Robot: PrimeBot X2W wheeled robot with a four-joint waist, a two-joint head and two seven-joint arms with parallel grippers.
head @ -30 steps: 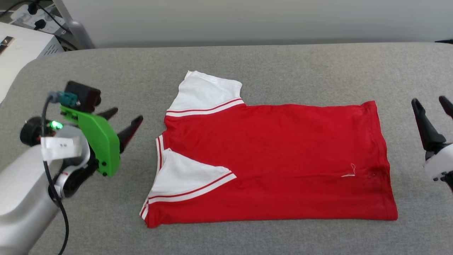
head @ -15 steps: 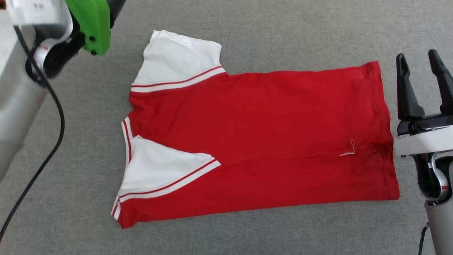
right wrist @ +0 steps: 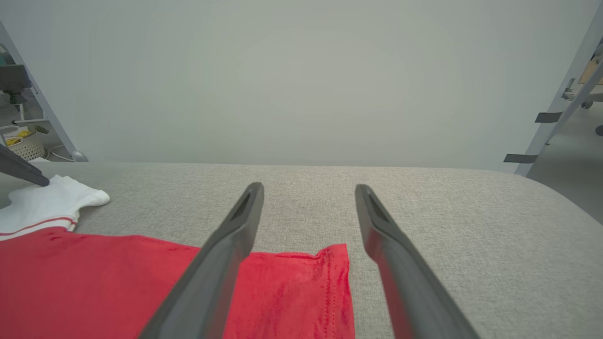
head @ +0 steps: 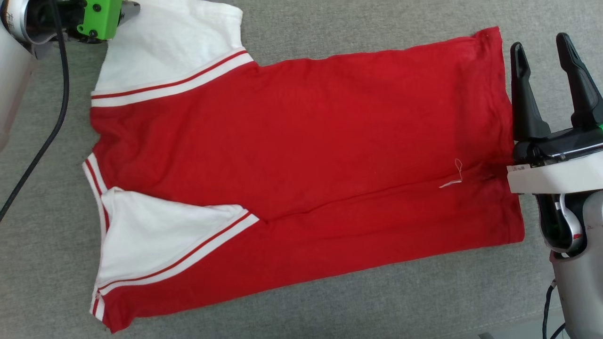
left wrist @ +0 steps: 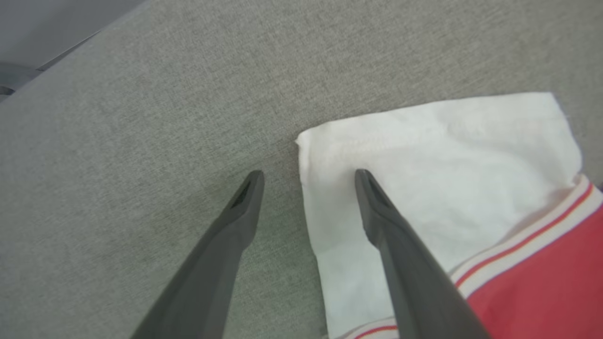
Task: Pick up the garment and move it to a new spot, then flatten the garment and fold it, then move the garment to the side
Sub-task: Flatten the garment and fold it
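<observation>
The head camera has tipped down and both arms have closed in. The left gripper (left wrist: 306, 176) straddles the upper-left white sleeve (left wrist: 447, 155) edge and the right gripper (head: 540, 42) flanks the hem (head: 499, 117) at right, both spread wide, holding nothing. The red jersey (head: 301, 155) lies flattened mid-frame; folding looks barely begun.

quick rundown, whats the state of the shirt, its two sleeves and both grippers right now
garment: lying flat on the grey surface, plain red face up, not held
far sleeve: spread out flat past the body
near sleeve: folded in over the red body
left gripper: jaws open, astride the far sleeve's outer edge, gripping nothing
right gripper: jaws open, by the hem's far corner, empty
</observation>
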